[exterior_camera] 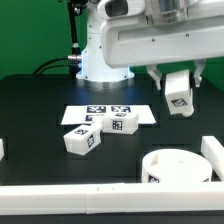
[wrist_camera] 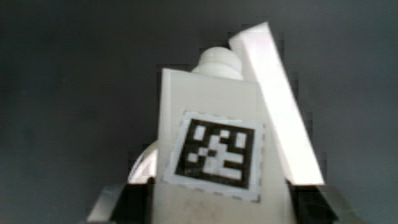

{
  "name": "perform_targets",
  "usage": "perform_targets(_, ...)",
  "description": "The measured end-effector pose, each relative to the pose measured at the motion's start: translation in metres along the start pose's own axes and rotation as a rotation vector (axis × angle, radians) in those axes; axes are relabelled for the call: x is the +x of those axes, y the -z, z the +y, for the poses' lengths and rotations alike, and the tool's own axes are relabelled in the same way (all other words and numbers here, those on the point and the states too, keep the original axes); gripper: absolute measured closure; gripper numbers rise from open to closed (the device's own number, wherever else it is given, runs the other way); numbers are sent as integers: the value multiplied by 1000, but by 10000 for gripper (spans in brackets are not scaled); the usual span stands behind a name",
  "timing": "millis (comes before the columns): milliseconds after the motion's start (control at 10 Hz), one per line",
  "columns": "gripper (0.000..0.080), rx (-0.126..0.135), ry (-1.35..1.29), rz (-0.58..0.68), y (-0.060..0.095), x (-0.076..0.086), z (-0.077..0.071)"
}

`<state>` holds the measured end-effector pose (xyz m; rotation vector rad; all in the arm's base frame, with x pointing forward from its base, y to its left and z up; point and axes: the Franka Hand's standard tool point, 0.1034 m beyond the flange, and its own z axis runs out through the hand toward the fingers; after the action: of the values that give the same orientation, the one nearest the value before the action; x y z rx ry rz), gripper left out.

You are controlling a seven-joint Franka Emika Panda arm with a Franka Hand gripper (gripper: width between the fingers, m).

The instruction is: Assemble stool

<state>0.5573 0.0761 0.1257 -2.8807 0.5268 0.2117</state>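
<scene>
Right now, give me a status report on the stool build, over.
Jaws shut on held leg. Seat resting by border rail. Two spare legs beside marker board, nothing blocking.

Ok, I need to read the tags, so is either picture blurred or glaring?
Exterior view: even light, the white seat nearly washed out, tags on the loose legs small and coarse. Wrist view: the held leg soft, its tag slightly smeared, background dark.

So the black table (exterior_camera: pixel 35 110) has the marker board (exterior_camera: pixel 110 112) lying flat mid-table. Two block legs (exterior_camera: pixel 82 140) (exterior_camera: pixel 120 124) sit right at its front edge, and one might overlap it, hard to tell. The ring seat (exterior_camera: pixel 180 167) is nearer the camera, off to the exterior view's right, beside the white border rails (exterior_camera: pixel 70 195).
</scene>
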Motion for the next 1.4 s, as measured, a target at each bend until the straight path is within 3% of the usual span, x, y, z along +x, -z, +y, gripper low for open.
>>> perform_targets(100, 476, 9, 5, 78, 3, 4, -4)
perform_targets(200, 476, -13, 65, 115, 2, 7, -2)
perform_targets(300, 476, -54, 124, 128, 7, 19, 4)
perform_targets(400, 476, -63, 141, 159, 15, 34, 2)
perform_targets(600, 476, -120, 280, 206, 19, 44, -8)
perform_targets(700, 476, -95, 274, 284, 18, 47, -12)
perform_targets(900, 476, -97, 274, 276, 15, 44, -10)
perform_targets(1000, 476, -107, 290, 278, 15, 44, -10)
perform_targets(1100, 476, -153, 371, 290, 16, 48, -15)
perform_targets(1200, 476, -173, 424, 308, 20, 55, -18)
perform_targets(1400, 476, -170, 448, 321, 21, 57, -19)
